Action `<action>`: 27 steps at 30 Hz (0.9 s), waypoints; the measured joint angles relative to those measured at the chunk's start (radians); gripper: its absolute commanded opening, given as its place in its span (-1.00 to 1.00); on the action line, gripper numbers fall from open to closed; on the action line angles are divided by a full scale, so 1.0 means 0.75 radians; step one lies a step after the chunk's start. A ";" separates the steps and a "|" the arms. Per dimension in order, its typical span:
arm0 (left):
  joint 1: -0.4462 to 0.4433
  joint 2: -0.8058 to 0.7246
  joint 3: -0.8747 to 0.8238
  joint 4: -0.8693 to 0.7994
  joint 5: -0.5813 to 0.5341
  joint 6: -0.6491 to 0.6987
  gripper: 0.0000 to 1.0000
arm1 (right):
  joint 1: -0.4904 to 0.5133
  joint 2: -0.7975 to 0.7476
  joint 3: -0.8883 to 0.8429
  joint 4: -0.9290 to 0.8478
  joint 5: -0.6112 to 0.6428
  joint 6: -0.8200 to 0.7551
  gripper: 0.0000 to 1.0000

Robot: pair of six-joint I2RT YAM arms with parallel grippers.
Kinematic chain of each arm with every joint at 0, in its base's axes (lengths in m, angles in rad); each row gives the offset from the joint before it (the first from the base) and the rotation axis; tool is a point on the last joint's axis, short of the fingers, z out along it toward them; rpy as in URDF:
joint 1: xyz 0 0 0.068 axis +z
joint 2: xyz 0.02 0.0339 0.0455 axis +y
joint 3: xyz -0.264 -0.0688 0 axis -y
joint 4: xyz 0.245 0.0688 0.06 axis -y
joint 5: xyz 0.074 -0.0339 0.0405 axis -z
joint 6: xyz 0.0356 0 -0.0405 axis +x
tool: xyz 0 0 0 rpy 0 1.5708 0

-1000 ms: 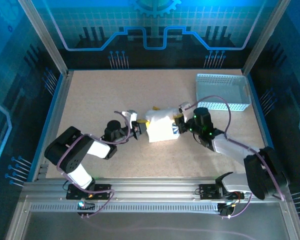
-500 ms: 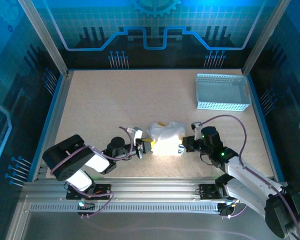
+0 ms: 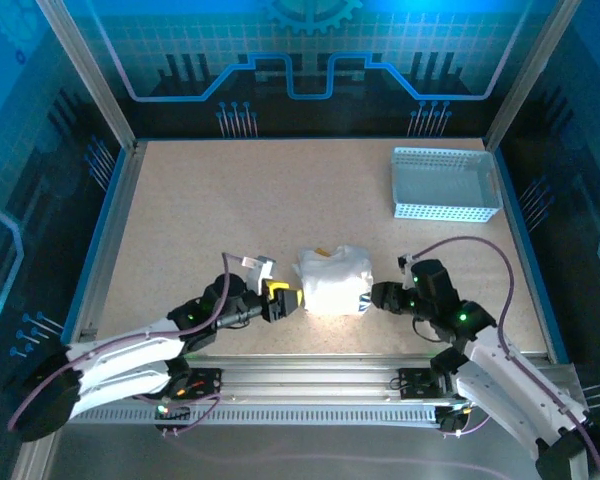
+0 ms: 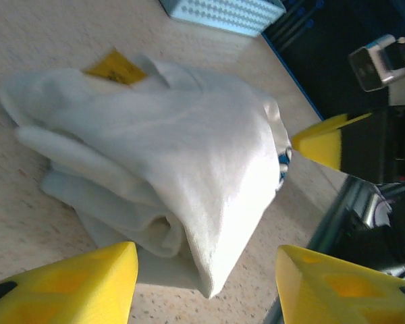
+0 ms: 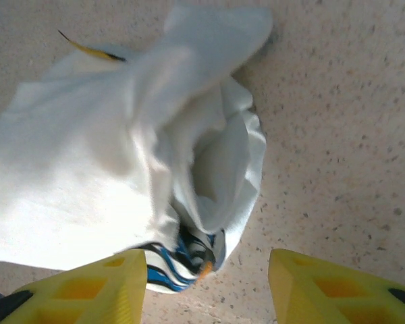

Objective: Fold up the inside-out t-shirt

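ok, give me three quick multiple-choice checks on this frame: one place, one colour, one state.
1. Where does the basket stand on the table?
A. near left corner
B. far right corner
C. centre

2. What colour are the fingertips seen from the wrist cameras?
A. yellow
B. red
C. green

3. How does the t-shirt lie?
A. spread flat
B. hanging from a gripper
C. bunched in a heap on the table

Key: 1 B, the top view has it at the far right edge. 2 A, both wrist views show yellow tips. 3 C, it sits as a rumpled heap with the tips apart on either side, off the cloth.
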 measured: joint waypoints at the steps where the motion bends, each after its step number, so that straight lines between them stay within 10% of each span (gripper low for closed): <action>1: 0.000 -0.016 0.046 -0.066 -0.035 0.004 0.18 | 0.000 0.044 0.065 -0.024 0.013 -0.016 0.04; 16: 0.027 0.775 0.712 -0.373 -0.121 -0.119 -0.20 | 0.117 0.935 0.672 0.003 0.093 -0.131 -0.13; 27: -0.131 0.787 0.626 -0.430 -0.091 -0.187 -0.28 | 0.341 0.852 0.424 -0.036 0.188 -0.043 -0.39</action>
